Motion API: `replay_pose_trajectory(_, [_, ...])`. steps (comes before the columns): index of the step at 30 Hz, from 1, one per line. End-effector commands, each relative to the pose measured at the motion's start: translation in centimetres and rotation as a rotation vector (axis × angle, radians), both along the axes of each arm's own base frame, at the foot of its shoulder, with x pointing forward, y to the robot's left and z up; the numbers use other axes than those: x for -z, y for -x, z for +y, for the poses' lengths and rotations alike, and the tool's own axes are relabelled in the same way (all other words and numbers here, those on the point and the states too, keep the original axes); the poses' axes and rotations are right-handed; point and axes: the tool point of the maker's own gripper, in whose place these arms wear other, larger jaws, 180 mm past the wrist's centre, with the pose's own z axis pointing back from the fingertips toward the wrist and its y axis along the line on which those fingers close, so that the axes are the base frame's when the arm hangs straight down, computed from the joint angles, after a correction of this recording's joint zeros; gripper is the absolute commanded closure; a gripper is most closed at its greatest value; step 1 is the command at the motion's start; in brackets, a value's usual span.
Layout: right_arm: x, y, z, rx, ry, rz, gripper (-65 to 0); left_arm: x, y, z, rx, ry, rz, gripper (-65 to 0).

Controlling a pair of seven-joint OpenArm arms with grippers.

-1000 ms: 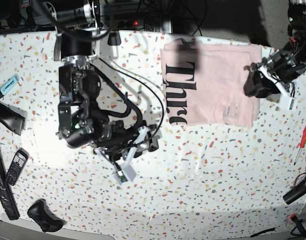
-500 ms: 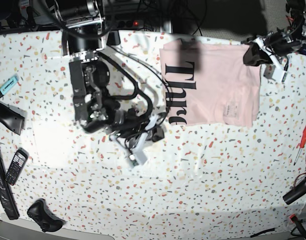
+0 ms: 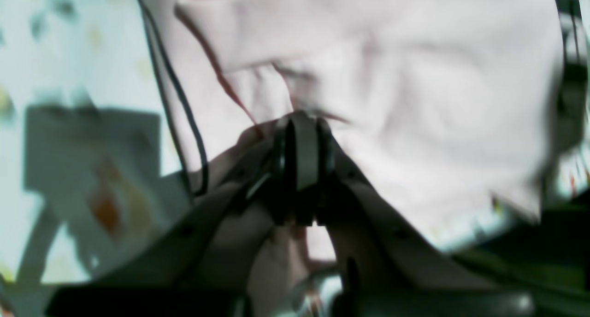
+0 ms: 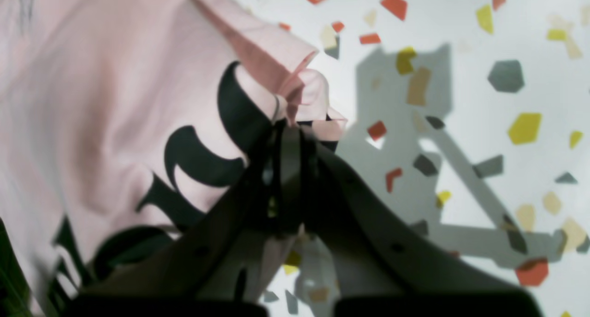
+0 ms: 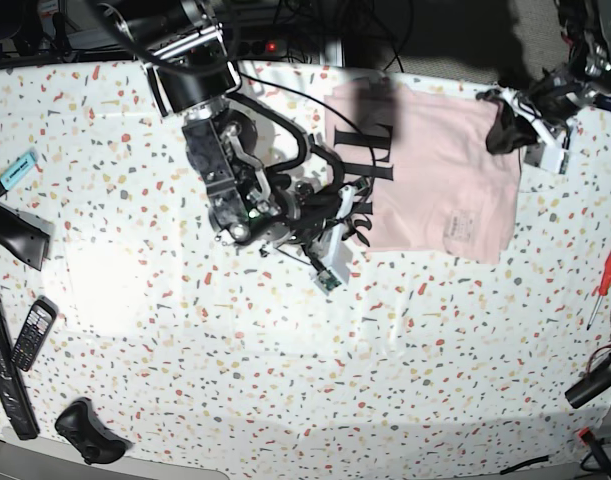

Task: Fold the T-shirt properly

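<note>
Here, two robot hands pinch a large pale pink cotton T-shirt (image 5: 440,175) on the speckled worktop (image 5: 285,380).
Left hand (image 3: 302,123) and right hand (image 4: 290,123) each clamp an edge; next, carry both across evenly.

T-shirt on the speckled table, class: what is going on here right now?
A two-armed robot is folding a pale pink T-shirt with black lettering on a terrazzo-patterned table. The right gripper is shut on the lettered edge, which is bunched up. The left gripper is shut on the plain pink cloth at the opposite edge. The shirt already lies as a partly folded rectangle, so both arms look set for the next fold.
</note>
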Motion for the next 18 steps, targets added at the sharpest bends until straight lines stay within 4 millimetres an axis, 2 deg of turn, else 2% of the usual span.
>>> replay_pose_trajectory(1, [-1.1,-0.7,0.2,-0.013,-0.001,-0.031,0.0,2.5,1.3,2.3,-0.021,-0.123,0.127,-0.4])
replay_pose_trajectory(6, [-0.2,0.2,-0.7,-0.026,0.034,-0.012,0.0,3.2,-2.4,3.0,-0.06,-0.108,0.104,-0.4])
replay_pose_trajectory(10, [-0.2,2.3,-1.2,-0.032,0.027,-0.021,0.0,2.5,-5.8,2.1,-0.042,-0.088,0.054,-0.4])
replay_pose_trajectory(18, [-1.9,9.0,1.5,-0.115,-0.047,-0.045,0.0,0.5,-10.0,-7.2,0.269,-0.068,-0.056,-0.5])
